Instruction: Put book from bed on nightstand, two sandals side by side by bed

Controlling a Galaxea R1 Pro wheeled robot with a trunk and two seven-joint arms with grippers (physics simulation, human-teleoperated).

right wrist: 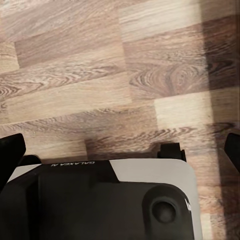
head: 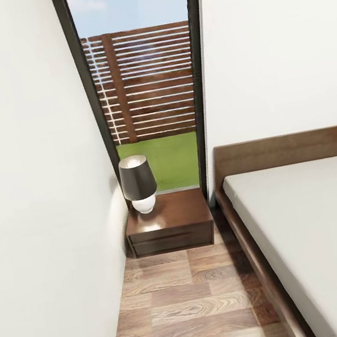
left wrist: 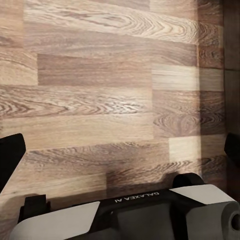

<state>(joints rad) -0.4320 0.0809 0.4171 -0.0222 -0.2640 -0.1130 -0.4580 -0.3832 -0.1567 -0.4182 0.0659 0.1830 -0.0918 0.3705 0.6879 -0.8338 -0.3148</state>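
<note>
The nightstand (head: 171,215), glossy dark brown, stands ahead against the window, in the gap between the left wall and the bed. The bed (head: 312,231) lies at the right, a white mattress on a dark wooden frame (head: 249,245) with a wooden headboard (head: 286,148). The visible part of the mattress is bare. The book and the sandals are out of view. My left gripper (left wrist: 120,150) is open, its dark fingertips (left wrist: 10,157) spread wide over the plank floor. My right gripper (right wrist: 120,150) is open the same way, with bare floor between its fingers (right wrist: 11,157).
A lamp (head: 138,183) with a dark shade and white base takes the nightstand's back left corner. A tall dark-framed window (head: 142,84) rises behind it. A white wall (head: 33,186) bounds the narrow wood-floor aisle (head: 193,308) on the left. My own base (right wrist: 100,200) shows under both wrists.
</note>
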